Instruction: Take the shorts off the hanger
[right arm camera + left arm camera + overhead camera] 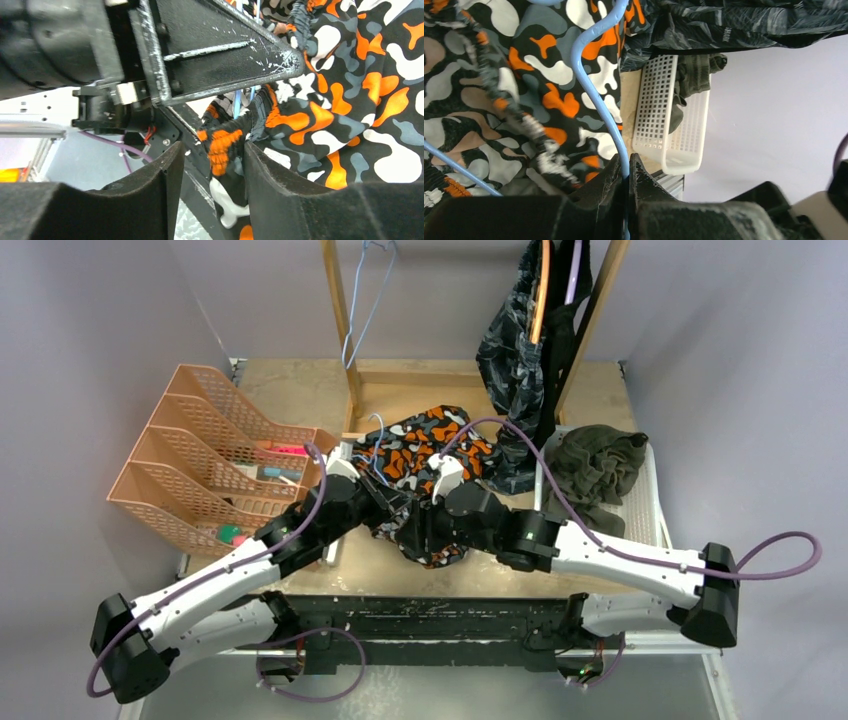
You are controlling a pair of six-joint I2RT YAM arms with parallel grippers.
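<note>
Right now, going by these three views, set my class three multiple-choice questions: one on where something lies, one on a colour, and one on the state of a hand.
1. Where do the olive green shorts lie? A in the white basket; B on the floor; C draped over a chair.
2. What colour is the hanger wire lying on the orange camouflage shorts? A red; B light blue; C white.
3. The left hand is: A wide open; B shut on the hanger wire; C out of view.
Answers: 1 A, they are bunched inside the basket. 2 B, the left wrist view shows pale blue wire. 3 B, its fingers pinch the wire.
</note>
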